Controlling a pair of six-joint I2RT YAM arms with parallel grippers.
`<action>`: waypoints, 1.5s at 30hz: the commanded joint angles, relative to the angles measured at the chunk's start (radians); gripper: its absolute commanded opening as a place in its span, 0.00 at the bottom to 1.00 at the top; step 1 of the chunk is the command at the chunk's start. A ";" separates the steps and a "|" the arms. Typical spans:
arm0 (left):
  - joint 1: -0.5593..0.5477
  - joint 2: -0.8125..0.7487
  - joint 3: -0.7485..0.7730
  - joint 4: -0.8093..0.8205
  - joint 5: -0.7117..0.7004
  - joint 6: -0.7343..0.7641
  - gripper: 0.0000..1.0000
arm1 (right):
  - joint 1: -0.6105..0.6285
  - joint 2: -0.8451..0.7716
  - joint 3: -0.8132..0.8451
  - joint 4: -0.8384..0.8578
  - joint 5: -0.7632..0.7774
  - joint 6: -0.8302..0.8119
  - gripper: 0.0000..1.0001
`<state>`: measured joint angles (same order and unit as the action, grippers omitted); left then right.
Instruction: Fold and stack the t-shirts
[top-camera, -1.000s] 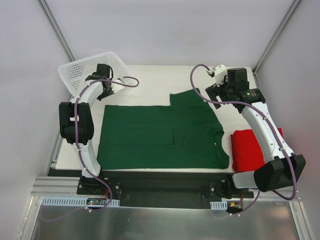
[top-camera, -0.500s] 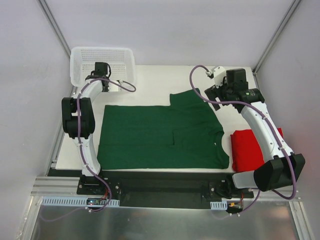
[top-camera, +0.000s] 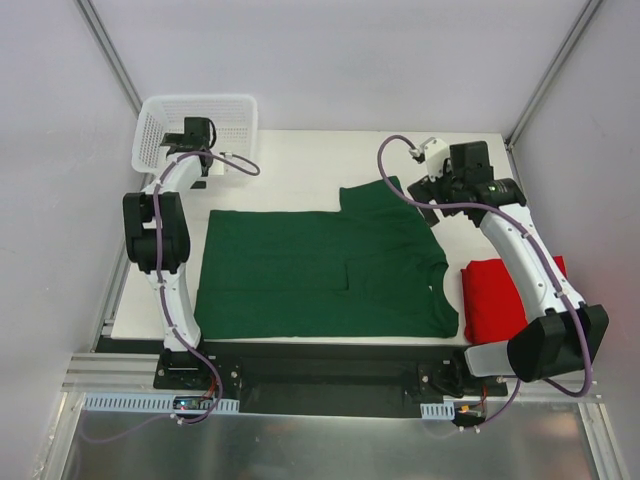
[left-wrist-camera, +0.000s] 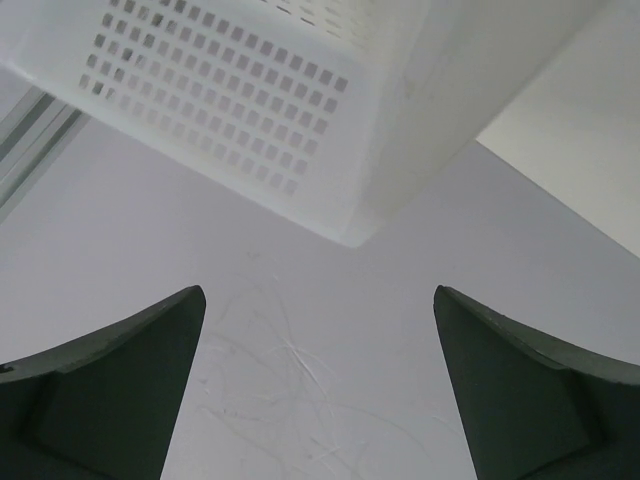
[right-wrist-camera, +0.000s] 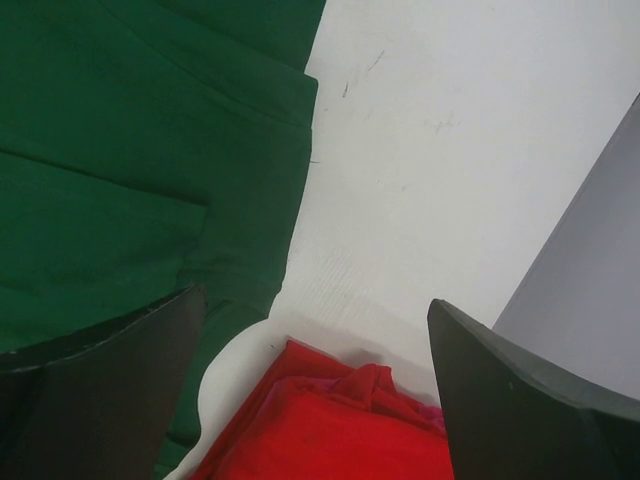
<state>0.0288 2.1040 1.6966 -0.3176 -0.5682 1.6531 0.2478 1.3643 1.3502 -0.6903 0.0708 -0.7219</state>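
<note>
Swung round and let go, that's the story on the left: the white mesh basket (top-camera: 150, 140), tipped up in that arm's grip a second ago, now sits off at the eleven o'clock corner of the table (top-camera: 300, 165), up by the wall. The left gripper (left-wrist-camera: 318, 290) has gone from pinched to spread wide. From its own camera nothing sits between the fingers, and the basket's perforated side is ahead of them, not touching. Whether the basket stands flat, I can't tell from here.

Over on the right, hardly any change. The right gripper (right-wrist-camera: 316, 296) hangs at about two o'clock with its jaws wide apart and nothing in them, above bare table just past the edge of the green cloth.

The dark green t-shirt (top-camera: 320, 270) lies flat across the middle of the table, one sleeve poking out towards one o'clock and the neckline facing three o'clock. The red t-shirt (top-camera: 490, 300) is bunched at about four o'clock by the table's right edge. It lies just beside the green collar with a sliver of white between them, partly hidden under the right arm.
</note>
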 joint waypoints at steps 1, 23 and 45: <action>-0.056 -0.128 -0.015 0.015 -0.036 -0.114 1.00 | 0.007 0.021 0.001 -0.009 -0.023 0.010 0.96; -0.012 -0.633 -0.459 -0.362 0.726 -0.748 0.96 | 0.008 0.205 0.135 0.028 -0.152 0.006 0.96; 0.022 -0.176 -0.123 -0.457 0.694 -0.440 0.96 | 0.013 0.251 0.107 -0.029 -0.229 -0.033 0.96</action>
<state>0.0845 1.8927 1.5375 -0.7677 0.2165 1.1122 0.2543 1.6798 1.4597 -0.6964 -0.1467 -0.7280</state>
